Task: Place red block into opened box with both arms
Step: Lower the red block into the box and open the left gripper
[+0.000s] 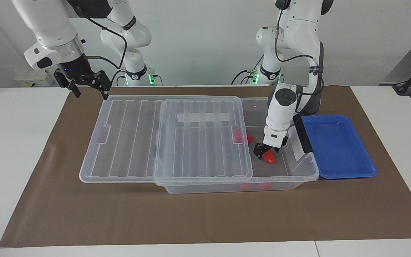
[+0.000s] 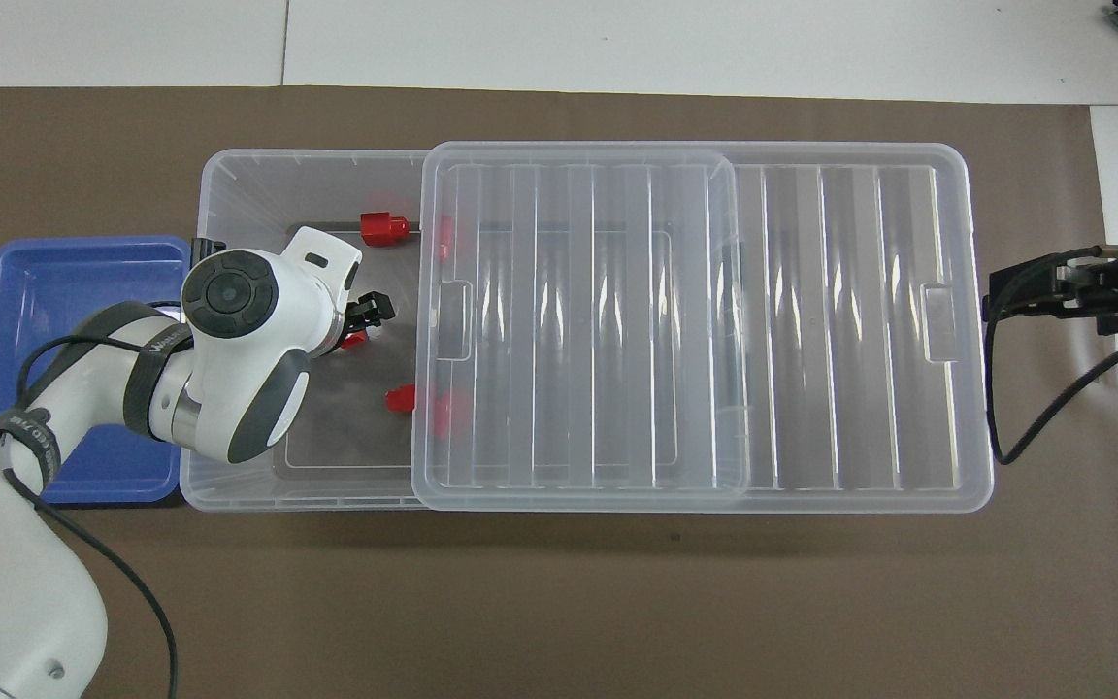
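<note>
The clear box [image 1: 300,167] [image 2: 229,184] is uncovered at the left arm's end. Its ribbed lid [image 1: 127,139] [image 2: 811,320] is slid toward the right arm's end. Inside the uncovered part my left gripper [image 1: 264,154] [image 2: 365,325] stands open, low over the box floor. A red block [image 1: 270,157] [image 2: 353,341] lies at its fingertips; the wrist hides most of it from above. My right gripper [image 1: 86,87] [image 2: 1035,291] hangs open over the mat beside the lid's end and holds nothing.
More red blocks lie in the box: one [image 1: 249,138] [image 2: 401,398] near the lid's edge, one [image 2: 382,228] by the wall farthest from the robots, others half under the lid. A blue tray [image 1: 337,146] [image 2: 64,291] sits against the box at the left arm's end.
</note>
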Controlling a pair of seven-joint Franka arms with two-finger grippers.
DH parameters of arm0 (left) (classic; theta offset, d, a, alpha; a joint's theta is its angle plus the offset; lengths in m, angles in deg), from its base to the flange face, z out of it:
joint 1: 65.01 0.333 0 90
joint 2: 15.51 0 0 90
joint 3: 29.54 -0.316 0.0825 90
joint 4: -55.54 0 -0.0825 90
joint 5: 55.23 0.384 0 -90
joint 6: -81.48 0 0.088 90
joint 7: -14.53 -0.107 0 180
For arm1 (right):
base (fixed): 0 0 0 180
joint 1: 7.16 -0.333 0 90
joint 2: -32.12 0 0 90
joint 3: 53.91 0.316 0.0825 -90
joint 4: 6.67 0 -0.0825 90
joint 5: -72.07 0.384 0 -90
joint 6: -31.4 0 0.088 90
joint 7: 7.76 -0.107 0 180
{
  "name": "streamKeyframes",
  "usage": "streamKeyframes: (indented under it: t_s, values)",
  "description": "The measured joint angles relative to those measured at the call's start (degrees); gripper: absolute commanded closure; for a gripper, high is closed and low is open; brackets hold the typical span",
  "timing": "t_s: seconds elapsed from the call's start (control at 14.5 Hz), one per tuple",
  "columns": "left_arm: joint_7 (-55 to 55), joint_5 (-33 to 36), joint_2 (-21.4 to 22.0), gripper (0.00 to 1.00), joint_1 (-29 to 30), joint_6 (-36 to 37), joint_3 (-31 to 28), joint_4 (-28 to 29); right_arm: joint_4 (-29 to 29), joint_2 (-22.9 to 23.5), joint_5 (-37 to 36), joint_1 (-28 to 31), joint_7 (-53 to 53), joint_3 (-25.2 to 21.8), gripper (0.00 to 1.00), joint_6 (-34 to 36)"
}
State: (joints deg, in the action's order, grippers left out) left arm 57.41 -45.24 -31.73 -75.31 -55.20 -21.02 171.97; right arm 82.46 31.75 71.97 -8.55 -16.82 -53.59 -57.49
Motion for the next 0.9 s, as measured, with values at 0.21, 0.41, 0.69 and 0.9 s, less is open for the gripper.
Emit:
streamKeyframes:
  t_s: [0.21, 0.41, 0.69, 0.9]
  values:
    - [-0.02, 0.01, 1.68, 0.0, 0.0, 4.93, 0.0, -2.38, 0.0, 0.0, 0.0, -0.17, 0.0, 0.0, 0.0, 0.0]
    - [-0.03, 0.01, 4.09, 0.0, 0.0, 8.41, 0.02, -2.87, 0.0, 0.0, 0.0, -0.3, 0.0, 0.0, 0.0, 0.0]
    - [-0.02, 0.01, 6.03, 0.0, 0.0, 13.79, 0.15, -4.55, 0.0, 0.0, 0.0, -0.3, 0.0, -0.01, 0.0, 0.0]
    - [-0.02, -0.67, 7.5, 0.0, 0.0, 21.23, 0.25, -8.81, 0.0, 0.0, 0.0, -0.3, 0.0, -0.01, 0.0, -0.03]
